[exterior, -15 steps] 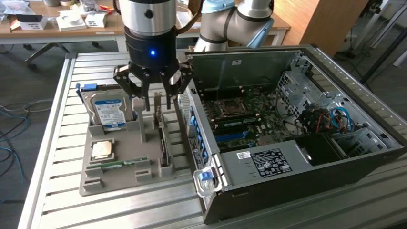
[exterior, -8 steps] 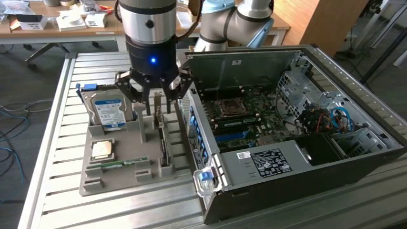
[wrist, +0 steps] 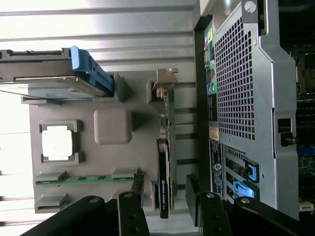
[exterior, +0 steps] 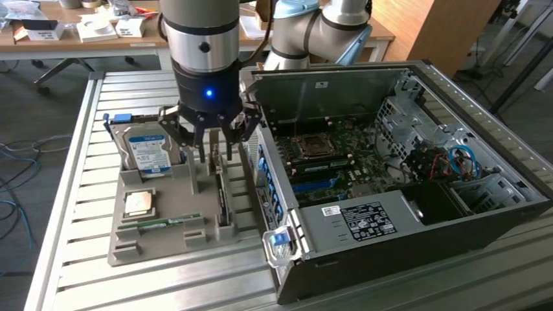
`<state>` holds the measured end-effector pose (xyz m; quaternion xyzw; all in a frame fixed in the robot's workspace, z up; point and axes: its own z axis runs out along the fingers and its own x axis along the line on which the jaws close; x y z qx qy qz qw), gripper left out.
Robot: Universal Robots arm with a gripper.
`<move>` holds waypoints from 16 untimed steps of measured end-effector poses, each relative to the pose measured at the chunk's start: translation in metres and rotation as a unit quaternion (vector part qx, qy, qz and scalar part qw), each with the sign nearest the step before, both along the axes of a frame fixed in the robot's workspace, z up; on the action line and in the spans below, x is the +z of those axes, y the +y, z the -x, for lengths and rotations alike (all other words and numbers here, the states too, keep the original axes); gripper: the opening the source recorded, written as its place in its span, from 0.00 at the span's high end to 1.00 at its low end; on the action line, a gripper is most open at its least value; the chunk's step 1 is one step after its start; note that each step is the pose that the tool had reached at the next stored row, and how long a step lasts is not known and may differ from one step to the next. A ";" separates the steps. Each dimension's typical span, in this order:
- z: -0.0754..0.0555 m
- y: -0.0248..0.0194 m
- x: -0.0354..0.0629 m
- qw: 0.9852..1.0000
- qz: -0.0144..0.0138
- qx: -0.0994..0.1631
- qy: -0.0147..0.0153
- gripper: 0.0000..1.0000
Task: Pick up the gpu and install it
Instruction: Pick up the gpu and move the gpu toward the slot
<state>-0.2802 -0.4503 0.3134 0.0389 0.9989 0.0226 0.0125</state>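
The gpu (wrist: 164,182) stands on edge in a slot of the grey tray (exterior: 173,204) on the bench (exterior: 78,194), beside the open case (exterior: 363,272), leaving its top edge free. The jaws hang open above it, one each side, gripping nothing.

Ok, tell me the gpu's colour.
The gpu is black; the wrist view shows it best.

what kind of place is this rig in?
Likely a robotics lab or workshop: an open PC case on a slatted metal table, a grey parts tray beside it, cluttered desk behind.
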 end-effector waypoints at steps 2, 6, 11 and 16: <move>0.000 0.0000 -0.0038 1.000 0.000 0.000 0.000 0.53; 0.000 0.0000 -0.0110 1.000 0.000 0.000 0.000 0.53; 0.000 0.0000 -0.0200 1.000 0.000 0.000 0.000 0.53; 0.000 0.0000 -0.0282 1.000 0.000 0.000 0.000 0.53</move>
